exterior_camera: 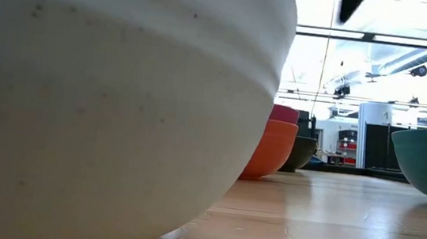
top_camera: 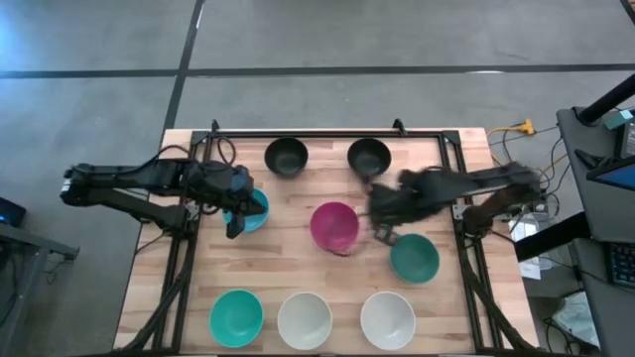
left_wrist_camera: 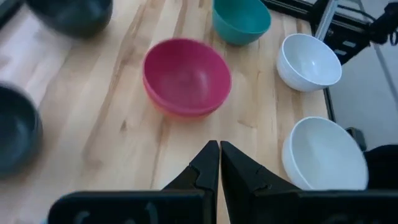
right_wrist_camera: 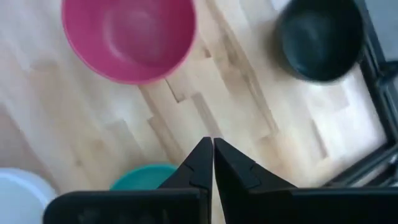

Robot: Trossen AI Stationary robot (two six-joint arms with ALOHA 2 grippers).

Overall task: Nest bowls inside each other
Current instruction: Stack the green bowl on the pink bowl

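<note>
On table: two black bowls point(top_camera: 287, 156), two white point(top_camera: 305, 319), two teal point(top_camera: 236, 316); both tools pressed together.

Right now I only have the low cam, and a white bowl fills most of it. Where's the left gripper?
Observer: The left gripper is over the edge of the blue bowl, on the table's left side. Its fingers are shut and hold nothing.
Operator: And the right one?
Observer: The right gripper is between the magenta bowl and a teal bowl. It is also shut and empty.
Operator: Far edge?
Observer: Two black bowls stand side by side there, apart and not nested.
</note>
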